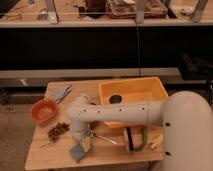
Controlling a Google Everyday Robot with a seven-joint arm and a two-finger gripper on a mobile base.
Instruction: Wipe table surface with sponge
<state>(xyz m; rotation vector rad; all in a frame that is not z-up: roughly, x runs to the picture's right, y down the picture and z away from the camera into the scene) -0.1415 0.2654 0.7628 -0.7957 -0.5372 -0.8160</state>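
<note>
A sponge [79, 150], blue-grey with a yellow edge, lies on the wooden table [47, 155] near its front left edge. My gripper [81, 140] points down right over the sponge, at the end of my white arm [120, 114], which reaches across the table from the right. The wrist hides the gripper's tips and the contact with the sponge.
A yellow bin [132, 92] stands at the back right, partly behind my arm. An orange bowl [43, 111] sits at the left, a grey cloth [61, 93] at the back left, a brown cluster [57, 131] beside the gripper, a striped roll [134, 138] and a thin utensil [103, 138] at the front.
</note>
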